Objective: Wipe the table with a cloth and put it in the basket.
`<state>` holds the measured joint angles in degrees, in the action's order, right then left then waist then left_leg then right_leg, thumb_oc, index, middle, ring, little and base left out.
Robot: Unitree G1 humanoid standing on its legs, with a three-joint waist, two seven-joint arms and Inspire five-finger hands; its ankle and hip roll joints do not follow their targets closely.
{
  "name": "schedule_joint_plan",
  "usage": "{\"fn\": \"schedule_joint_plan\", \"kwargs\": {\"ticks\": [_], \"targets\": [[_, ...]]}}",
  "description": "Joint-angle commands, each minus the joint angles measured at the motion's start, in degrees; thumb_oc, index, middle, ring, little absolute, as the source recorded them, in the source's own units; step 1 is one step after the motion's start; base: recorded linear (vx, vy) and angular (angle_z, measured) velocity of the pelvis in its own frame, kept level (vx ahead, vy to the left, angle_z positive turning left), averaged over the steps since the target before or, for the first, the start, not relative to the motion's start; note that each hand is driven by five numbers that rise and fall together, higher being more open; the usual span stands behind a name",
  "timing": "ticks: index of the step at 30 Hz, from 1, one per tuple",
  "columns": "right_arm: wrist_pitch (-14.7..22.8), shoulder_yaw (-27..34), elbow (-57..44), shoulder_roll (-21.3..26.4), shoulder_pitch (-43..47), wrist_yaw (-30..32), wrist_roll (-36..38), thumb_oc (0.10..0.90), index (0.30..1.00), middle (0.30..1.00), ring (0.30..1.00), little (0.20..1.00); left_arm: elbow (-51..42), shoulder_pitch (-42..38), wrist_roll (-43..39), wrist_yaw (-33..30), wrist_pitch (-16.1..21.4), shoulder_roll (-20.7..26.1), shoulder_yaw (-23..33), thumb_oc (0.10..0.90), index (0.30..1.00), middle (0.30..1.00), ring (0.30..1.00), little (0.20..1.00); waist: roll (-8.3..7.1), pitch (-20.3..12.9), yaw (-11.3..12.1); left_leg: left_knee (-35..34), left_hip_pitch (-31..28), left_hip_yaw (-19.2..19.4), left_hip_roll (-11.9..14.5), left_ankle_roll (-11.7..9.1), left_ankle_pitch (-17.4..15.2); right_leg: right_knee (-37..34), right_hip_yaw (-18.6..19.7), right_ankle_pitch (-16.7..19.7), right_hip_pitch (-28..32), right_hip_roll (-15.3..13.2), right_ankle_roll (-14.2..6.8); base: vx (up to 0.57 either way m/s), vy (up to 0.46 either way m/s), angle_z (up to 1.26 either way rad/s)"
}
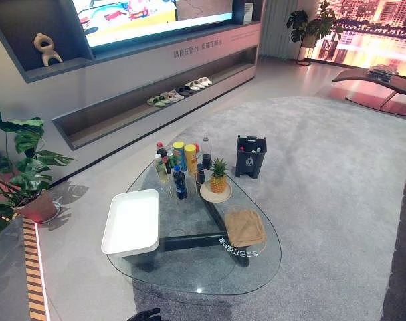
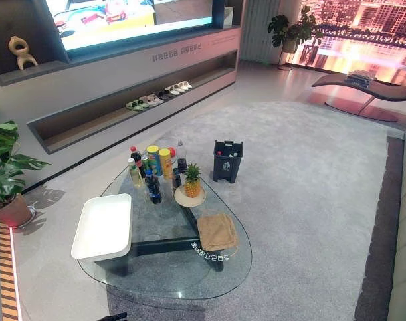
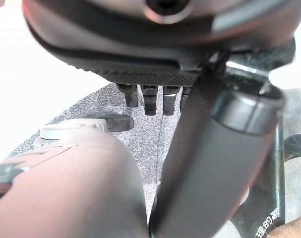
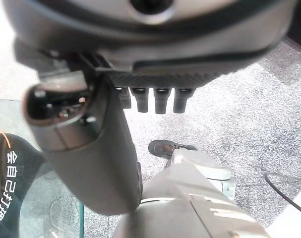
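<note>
Approach stage, by judgement; cloth flat on glass surface, just beside pineapple; left hand, right hand both relaxed, straight-fingered, holding nothing; best pinched at edge farthest from pineapple.

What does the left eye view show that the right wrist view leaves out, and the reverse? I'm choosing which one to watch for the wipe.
Left eye view: the tan cloth lying folded on the near right part of the glass table, a white tray at its left, bottles and a pineapple at the far end, and a dark bin on the grey carpet beyond.
Right wrist view: the right hand up close, fingers straight, holding nothing, above the carpet beside the table.
Both: the table's edge, its dark base and the carpet.
</note>
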<state>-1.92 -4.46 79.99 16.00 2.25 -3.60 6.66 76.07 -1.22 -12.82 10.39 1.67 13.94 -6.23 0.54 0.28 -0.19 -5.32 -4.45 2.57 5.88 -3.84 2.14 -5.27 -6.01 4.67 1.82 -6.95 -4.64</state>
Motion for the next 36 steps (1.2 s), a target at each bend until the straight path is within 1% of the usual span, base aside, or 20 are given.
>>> {"fn": "schedule_joint_plan", "kwargs": {"ticks": [1,6,9,11,13,14,15,17,18,19,22,23,24,26,27,29,34,36], "targets": [[0.2,-0.3,2.9,0.3,2.2,-0.4,-1.1,0.8,0.9,0.9,0.9,0.9,3.0,-4.4,0.4,-0.4,1.8,2.0,0.3,0.8,0.9,0.9,0.9,0.9,-1.08,3.3,-0.5,0.3,-0.3,0.6,-1.5,1.5,-2.2,0.3,-1.9,-2.4,3.8,-1.3,-1.0,0.0,0.0,0.0],[-0.3,-0.4,2.8,0.7,1.8,-0.7,-1.5,0.8,0.9,0.9,0.9,0.9,2.7,-4.0,0.0,-0.5,1.6,2.3,0.6,0.8,0.9,0.9,0.9,0.9,-0.94,3.9,-0.6,0.3,0.3,0.4,-1.5,1.4,-1.9,0.3,-1.6,-2.1,3.2,-1.2,-1.0,0.0,0.0,0.0],[-0.6,-0.7,2.6,0.9,1.8,-0.6,-1.6,0.8,0.9,0.9,0.9,0.9,2.2,-4.0,-0.6,-0.7,1.4,2.2,0.4,0.8,0.9,0.9,0.9,0.9,-0.69,5.1,-0.6,0.3,1.6,0.3,-1.6,1.3,-1.3,0.3,-1.3,-1.5,1.8,-1.4,-1.2,0.0,0.0,0.0],[-1.1,-1.3,2.1,1.1,2.3,-0.1,-1.1,0.8,0.9,0.9,0.9,0.9,1.7,-4.5,-1.4,-1.2,1.2,2.0,0.0,0.8,0.9,0.9,0.9,0.9,-0.29,6.4,-0.6,0.3,3.5,0.3,-1.6,1.2,-0.6,0.3,-1.1,-0.8,-0.2,-1.5,-1.2,-0.06,0.016,0.0],[-1.3,-2.1,1.6,1.5,4.1,0.3,-0.5,0.8,0.9,0.9,0.9,0.9,0.9,-6.1,-2.6,-1.4,1.8,2.0,-0.4,0.8,0.9,0.9,0.9,0.9,0.19,9.2,-0.8,0.3,6.3,0.4,-1.7,1.1,0.4,0.3,-0.6,0.2,-3.2,-1.6,-1.2,-0.19,0.024,-0.02],[-1.5,-2.3,1.5,1.6,4.5,0.3,-0.5,0.8,0.9,0.9,0.9,0.9,0.7,-6.5,-3.1,-1.6,1.7,2.0,-0.5,0.8,0.9,0.9,0.9,0.9,0.28,9.7,-0.9,0.3,6.8,0.5,-1.7,1.1,0.6,0.3,-0.5,0.4,-3.8,-1.6,-1.2,-0.23,0.017,-0.02],[-1.8,-2.9,1.3,2.1,6.3,0.4,0.2,0.8,0.9,0.9,0.9,0.9,0.4,-8.3,-4.6,-2.1,2.1,2.2,-0.5,0.8,0.9,0.9,0.9,0.9,0.7,11.9,-1.0,0.3,8.9,0.3,-1.9,1.1,1.3,0.3,-0.1,1.1,-6.0,-1.6,-1.1,-0.18,0.013,0.0],[-2.4,-3.3,1.1,2.5,7.6,0.8,0.5,0.8,0.9,0.9,0.9,0.9,0.0,-9.8,-5.6,-2.5,2.0,2.3,-0.3,0.8,0.9,0.9,0.9,0.9,1.09,13.6,-1.2,0.3,10.7,0.3,-2.3,1.1,1.9,0.3,0.3,1.8,-8.0,-1.6,-1.0,-0.2,0.006,0.01],[-2.6,-3.8,0.7,2.9,9.0,0.9,1.3,0.8,0.9,0.9,0.9,0.9,-0.3,-11.3,-6.6,-2.9,2.5,2.5,-0.4,0.8,0.9,0.9,0.9,0.9,1.36,15.7,-1.2,0.3,12.4,0.1,-2.7,1.3,2.3,0.3,0.8,2.1,-9.7,-1.4,-0.8,-0.21,-0.012,0.02],[-2.7,-4.2,0.5,3.2,9.9,0.9,1.7,0.8,0.9,0.9,0.9,0.9,-0.6,-12.3,-7.6,-3.0,3.0,2.7,-0.6,0.8,0.9,0.9,0.9,0.9,1.46,16.9,-1.3,0.3,13.3,-0.1,-2.9,1.5,2.5,0.3,0.9,2.3,-10.7,-1.2,-0.6,-0.21,-0.02,0.04],[-3.1,-5.6,-0.9,4.1,12.3,0.9,3.1,0.8,0.9,0.9,0.9,0.9,-1.7,-15.0,-11.4,-3.4,3.7,3.8,-1.1,0.8,0.9,0.9,0.9,0.9,1.63,21.6,-0.9,0.4,16.6,-1.5,-3.5,2.1,4.1,4.1,1.6,1.6,-15.5,-0.9,0.0,-0.17,-0.016,0.0],[-3.3,-5.8,-1.1,4.2,12.5,1.0,3.6,0.8,0.9,0.9,0.9,0.9,-1.9,-15.2,-11.7,-3.3,3.7,4.0,-1.1,0.8,0.9,0.9,0.9,0.9,1.6,22.1,-0.9,0.8,17.3,-1.7,-3.6,2.1,4.2,5.0,1.7,1.5,-16.3,-0.9,0.1,-0.19,-0.018,-0.09],[-3.1,-6.4,-1.6,4.5,13.0,1.1,4.5,0.8,0.9,0.9,0.9,0.9,-2.2,-15.8,-12.4,-3.2,4.0,4.3,-1.4,0.8,0.9,0.9,0.9,0.9,1.53,23.6,-0.6,2.8,19.7,-2.3,-3.9,2.1,4.3,7.1,1.7,0.9,-18.3,-0.9,0.3,-0.15,-0.017,-0.1],[-3.0,-6.6,-2.1,4.8,13.2,1.0,4.5,0.8,0.9,0.9,0.9,0.9,-2.8,-16.2,-13.1,-3.5,4.0,4.4,-1.8,0.8,0.9,0.9,0.9,0.9,1.49,25.0,-0.6,5.7,22.3,-2.4,-4.1,2.1,3.8,9.5,1.4,0.4,-20.5,-1.2,0.5,-0.16,-0.018,-0.11],[-2.7,-6.7,-2.3,5.2,13.6,1.2,5.0,0.8,0.9,0.9,0.9,0.9,-3.3,-16.7,-13.6,-3.5,4.3,4.6,-1.9,0.8,0.9,0.9,0.9,0.9,1.44,26.4,-0.6,9.1,24.9,-2.4,-4.4,2.1,3.0,11.9,1.1,-0.3,-22.7,-1.5,0.7,-0.14,-0.016,-0.04],[-3.1,-6.6,-2.7,5.8,14.2,1.3,5.4,0.8,0.9,0.9,0.9,0.9,-3.9,-17.2,-14.0,-3.6,4.2,4.7,-2.0,0.8,0.9,0.9,0.9,0.9,1.37,27.6,-0.6,12.6,28.1,-2.0,-4.5,2.0,2.4,14.9,0.7,-1.1,-25.5,-1.9,0.8,-0.1,-0.008,0.0],[-3.2,-6.5,-3.3,6.5,15.4,1.6,5.4,0.8,0.9,0.9,0.9,0.9,-6.0,-18.2,-14.9,-4.3,3.4,5.1,-2.1,0.8,0.9,0.9,0.9,0.9,1.1,29.5,-0.3,20.4,34.8,-1.7,-4.8,2.0,0.6,21.2,0.2,-3.0,-31.3,-2.4,1.2,-0.03,-0.017,0.01],[-3.5,-6.4,-3.9,6.6,15.5,2.1,5.6,0.8,0.9,0.9,0.9,0.9,-6.5,-18.1,-15.0,-4.6,3.3,5.2,-1.9,0.8,0.9,0.9,0.9,0.9,1.05,29.5,-0.1,23.1,37.4,-1.8,-4.6,2.1,-0.2,23.7,0.0,-3.9,-33.6,-2.4,1.4,0.02,-0.013,0.03]]}}
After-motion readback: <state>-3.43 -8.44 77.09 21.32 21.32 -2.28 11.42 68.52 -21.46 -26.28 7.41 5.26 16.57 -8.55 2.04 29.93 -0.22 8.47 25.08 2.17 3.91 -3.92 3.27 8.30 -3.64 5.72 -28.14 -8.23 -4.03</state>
